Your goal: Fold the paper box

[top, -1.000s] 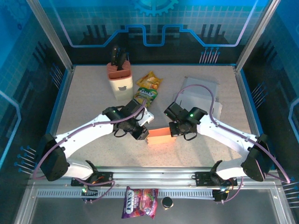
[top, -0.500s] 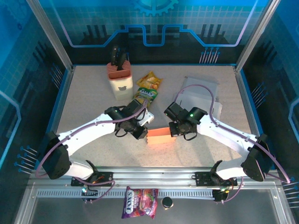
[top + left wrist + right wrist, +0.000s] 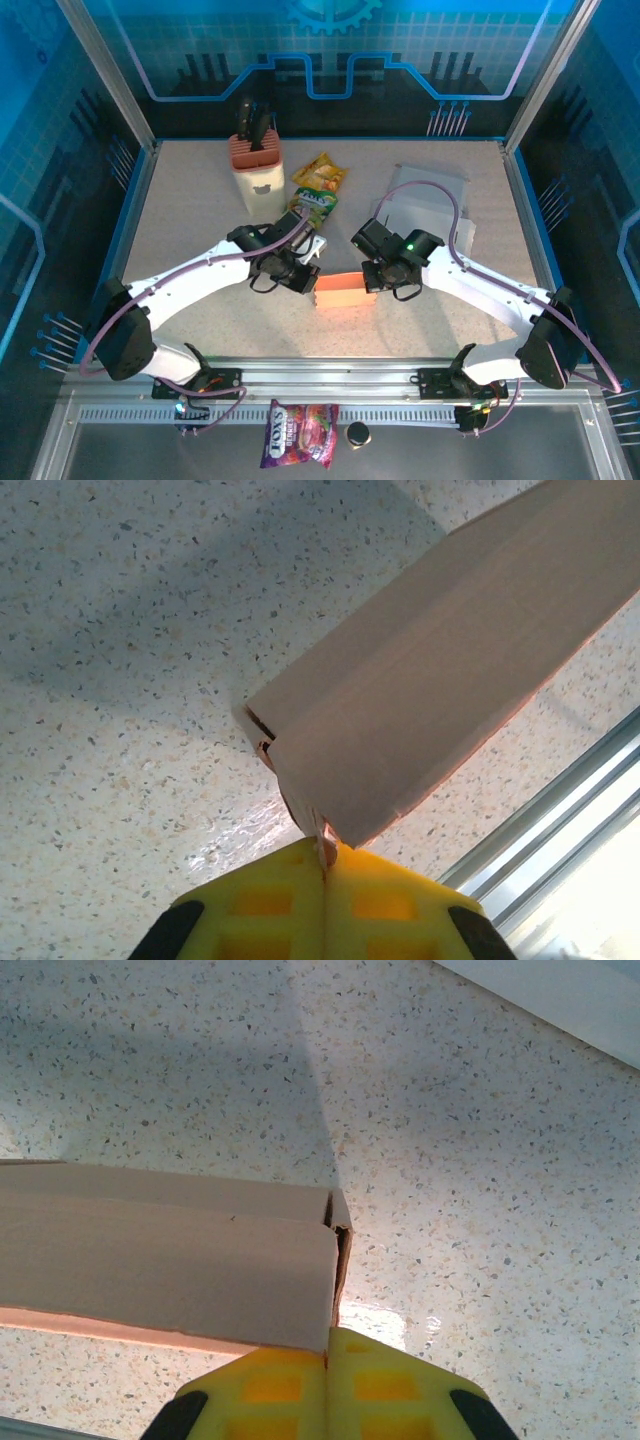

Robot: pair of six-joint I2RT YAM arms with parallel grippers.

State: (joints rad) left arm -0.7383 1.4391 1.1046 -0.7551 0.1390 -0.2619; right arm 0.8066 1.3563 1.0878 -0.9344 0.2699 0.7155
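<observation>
2 grippers meet at the paper box [image 3: 345,293], 1 at each end. In the top view the orange box lies lengthwise between them, near the middle of the tabletop [image 3: 190,220] and toward its near edge. The left gripper [image 3: 308,283] is at the box's left end and the right gripper [image 3: 372,283] at its right end.

From the left wrist, the left gripper [image 3: 323,865] has its yellow fingers [image 3: 260,905] pressed together, with a thin edge of the box [image 3: 430,670] pinched in the seam between them. The box runs up and to the right from there, its pale brown side facing the camera. From the right wrist, the right gripper [image 3: 328,1360] is likewise clamped, its fingers [image 3: 390,1385] closed on the end wall at the corner of the box [image 3: 160,1260], which stretches off to the left.

The tabletop is pale speckled stone. On its far side stand a knife block [image 3: 258,170], a yellow snack packet [image 3: 320,175] and a green snack packet [image 3: 312,203], the 2 packets touching. White sheets [image 3: 428,200] lie at the far right, behind the right arm. Below the arm bases, past the metal rail [image 3: 330,378], lie a candy bag [image 3: 300,435] and a small black cap [image 3: 357,434], just beside each other. Blue panels [image 3: 330,50] with printed line patterns, set in a metal frame, wall the cell in.
</observation>
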